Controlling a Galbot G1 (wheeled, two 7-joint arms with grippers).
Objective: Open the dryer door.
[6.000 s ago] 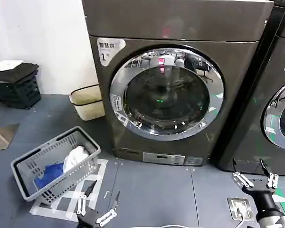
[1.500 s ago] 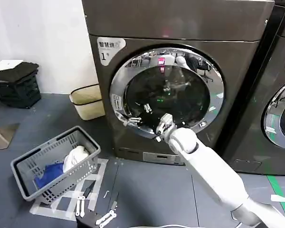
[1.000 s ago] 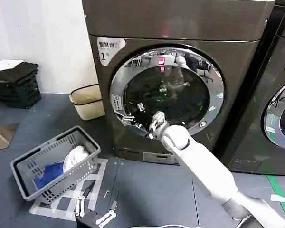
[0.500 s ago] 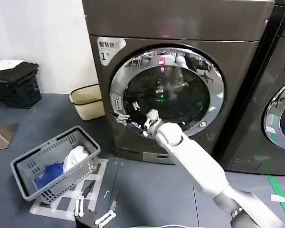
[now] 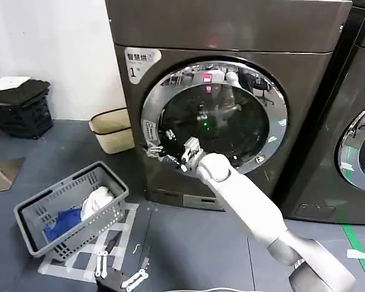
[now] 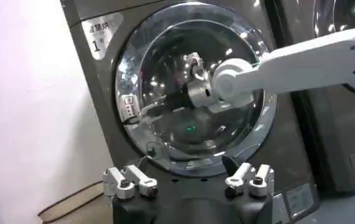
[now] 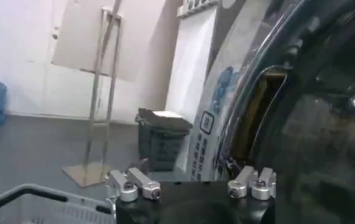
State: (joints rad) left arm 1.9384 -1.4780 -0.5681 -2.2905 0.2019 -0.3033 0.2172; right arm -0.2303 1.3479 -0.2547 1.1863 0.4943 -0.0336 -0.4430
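Dryer door sits on the front of the grey-brown machine w/ white "1" label, centre of head view; chrome rim round dark glass. Door looks flush w/ the machine front in head view; in right wrist view a narrow yellowish reflection shows in the door's glass, inside the rim; whether the door's just cracked or shut I can't tell.

R gripper is up at the door's lower-left rim, white arm reaching in from the bottom right across the glass. L wrist view shows it w/ fingers set well apart, tips at the rim by the small sticker; can't tell if they touch the chrome. R wrist view has its own finger bases spread wide, close to the rim edge, nothing betw. them.

L gripper low at the bottom edge of head view, above the floor, idle, fingers splayed wide; in L wrist view it faces the door from well back.

Grey basket w/ white and blue cloth on the floor left of the machine. Beige bin against the wall, just beside the machine's left side. 2nd machine cut off at right edge
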